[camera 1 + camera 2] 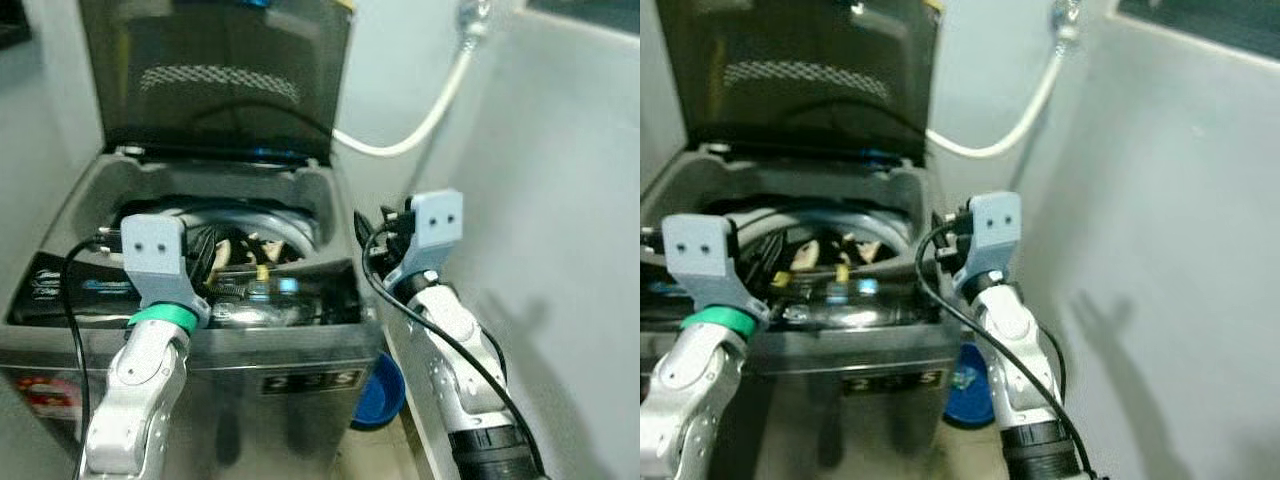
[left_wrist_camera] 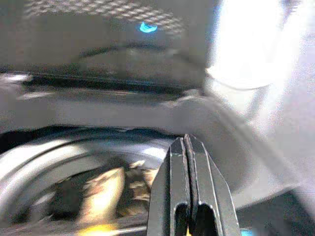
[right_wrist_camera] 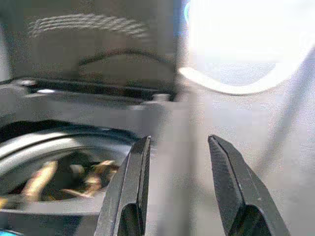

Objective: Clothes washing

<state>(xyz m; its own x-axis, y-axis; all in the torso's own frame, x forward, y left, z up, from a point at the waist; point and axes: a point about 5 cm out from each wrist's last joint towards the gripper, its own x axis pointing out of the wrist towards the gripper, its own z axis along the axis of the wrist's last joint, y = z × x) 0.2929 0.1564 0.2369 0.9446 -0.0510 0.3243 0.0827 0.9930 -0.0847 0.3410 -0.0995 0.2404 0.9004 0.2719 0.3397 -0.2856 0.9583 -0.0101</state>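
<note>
Two grippers up at a top-load washer [image 1: 200, 360], lid [image 1: 215, 75] raised and leaning back twd the wall. Left gripper [image 2: 187, 147] sits over the front-left part of the washer's opening, above the drum [image 1: 250, 225]; fingers pressed together, nothing btwn them, per left wrist view. Grey wrist housing w/ green ring on that arm shows in head views, just in front of the drum rim. Right gripper [image 3: 179, 147] is off the washer's right edge, near its front-right corner, held btwn the washer side and the right wall [image 1: 560, 200]; fingers spread apart, nothing held, w/ the washer's right top edge seen btwn them in right wrist view.

Clothes [image 1: 245, 255] are inside the drum: dark items w/ some pale/tan bits, low in the tub, blurry, can't tell separate pieces. Steel drum rim curves round them. Front control panel [image 1: 300, 290] along the washer's front edge has a small lit blue-ish display. Front face of washer carries a dark label w/ digits, not readable for sure.

White hose [image 1: 430, 110] runs from a tap [image 1: 472, 18] high on the wall down in a curve to the washer's back-right corner. Blue basin [image 1: 385, 390] on the floor beside the washer's right lower front, partly hidden by the washer. Black cables loop along both arms. Wrist views are motion-blurred and blown out at upper right.
</note>
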